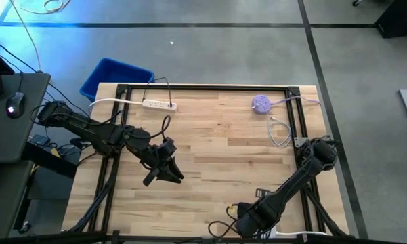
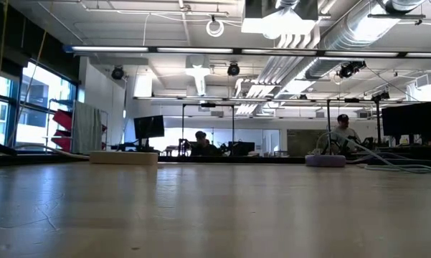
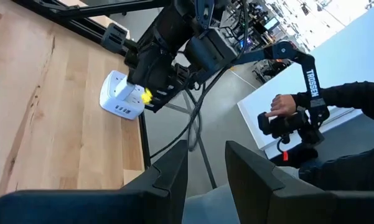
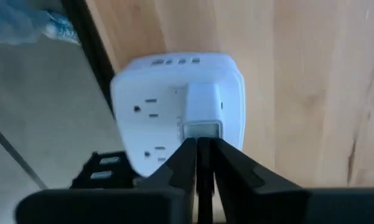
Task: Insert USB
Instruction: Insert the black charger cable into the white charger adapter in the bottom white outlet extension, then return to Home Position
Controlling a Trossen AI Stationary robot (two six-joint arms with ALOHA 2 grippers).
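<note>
A white power cube lies at the table's near edge, with USB ports along one side and a white block standing out of its face. My right gripper is shut, its tips right at that block's grey end. The left wrist view shows the cube under the right arm's gripper, with something small and yellow beside it. My left gripper hangs open over mid-table, pointing at the cube. A white cable lies loose by a purple hub. My right gripper comes at the white block's grey end with shut fingers, lying along the block. Whether the tips touch it, or hold anything thin between them, I cannot tell.
A white power strip lies at the far left and shows in the low view with the purple hub. A blue bin stands beyond the far edge. A person's hands work a control arm beside the table.
</note>
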